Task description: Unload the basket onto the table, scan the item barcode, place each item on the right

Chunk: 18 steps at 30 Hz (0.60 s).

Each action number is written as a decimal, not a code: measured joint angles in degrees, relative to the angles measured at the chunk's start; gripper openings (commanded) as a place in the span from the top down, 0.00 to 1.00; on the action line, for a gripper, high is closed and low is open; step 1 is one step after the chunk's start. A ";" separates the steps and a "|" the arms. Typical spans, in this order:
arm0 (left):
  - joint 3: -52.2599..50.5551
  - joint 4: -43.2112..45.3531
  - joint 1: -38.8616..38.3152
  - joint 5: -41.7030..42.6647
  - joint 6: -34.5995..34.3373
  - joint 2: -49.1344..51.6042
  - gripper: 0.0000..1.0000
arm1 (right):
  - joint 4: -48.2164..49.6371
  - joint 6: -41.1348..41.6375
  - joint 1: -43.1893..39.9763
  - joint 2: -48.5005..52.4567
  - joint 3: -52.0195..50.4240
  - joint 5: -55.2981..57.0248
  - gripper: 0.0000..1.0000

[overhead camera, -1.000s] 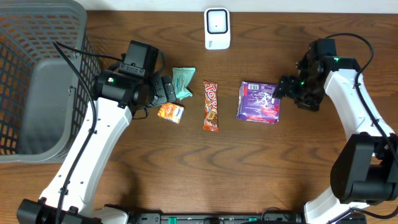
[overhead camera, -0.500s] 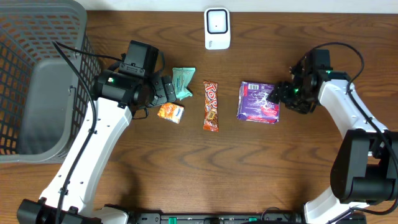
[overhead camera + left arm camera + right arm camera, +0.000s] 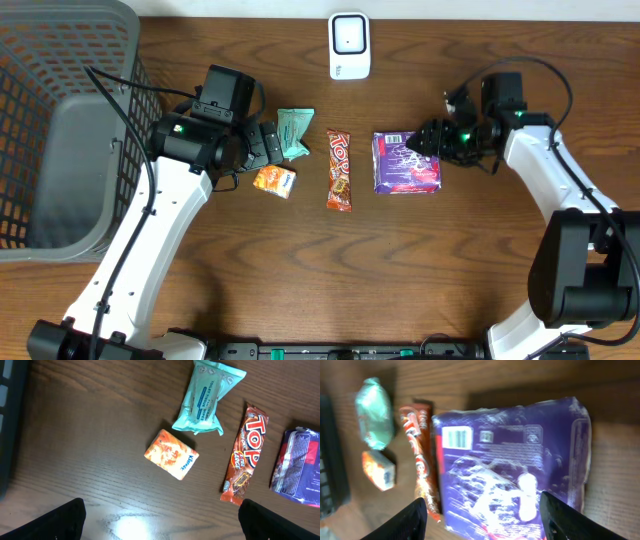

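Purple pack (image 3: 405,165) lies between your right gripper's (image 3: 425,142) part-spread jaws; whether they grip it, you cannot tell. Close evenly, then turn its barcode (image 3: 457,438) toward the scanner (image 3: 349,45).

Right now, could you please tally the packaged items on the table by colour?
Teal wipes pack: 1
Orange tissue packet: 1
Red Top bar: 1
Purple packet: 1
Total: 4

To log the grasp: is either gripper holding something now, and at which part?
Left gripper: open, nothing held. Right gripper: its fingers straddle the near end of the purple packet, but whether they grip it cannot be told.
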 measured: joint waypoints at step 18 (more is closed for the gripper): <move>0.00 0.00 0.00 0.00 0.00 0.00 0.02 | -5.11 1.27 2.38 0.55 2.47 12.63 0.64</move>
